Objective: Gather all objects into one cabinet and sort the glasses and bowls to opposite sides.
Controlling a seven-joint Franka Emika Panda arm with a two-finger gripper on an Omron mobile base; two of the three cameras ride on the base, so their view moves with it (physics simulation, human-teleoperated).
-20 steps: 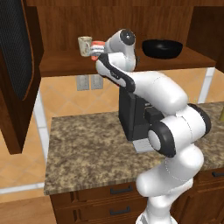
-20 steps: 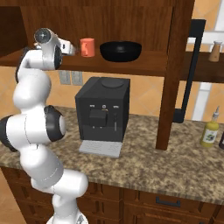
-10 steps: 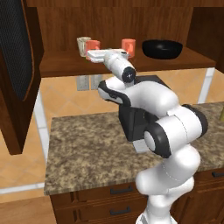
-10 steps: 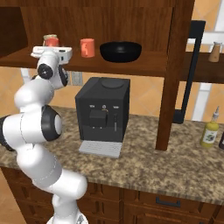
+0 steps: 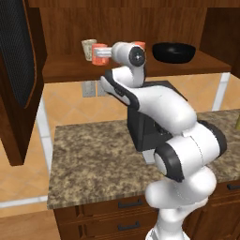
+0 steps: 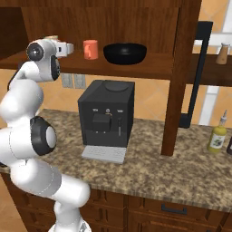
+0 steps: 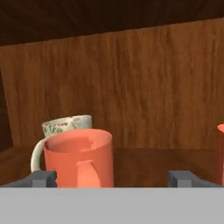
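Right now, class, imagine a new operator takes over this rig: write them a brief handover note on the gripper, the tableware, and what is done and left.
Gripper: open, holding nothing, level with the cabinet shelf.
Cream mug and a salmon-orange mug in front of it: left end of the shelf.
Second salmon-orange mug: mid-shelf, beside the black bowl on the right.
Done: all four pieces sit in one cabinet.
Left: probably shift the second mug nearer the others.

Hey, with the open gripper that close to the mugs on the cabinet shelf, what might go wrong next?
1. The open gripper still has its fingers either side of the near salmon-orange mug; a push forward could shove it into the cream mug right behind.
2. The second salmon-orange mug sits close beside one fingertip; a sideways swing might tip it.
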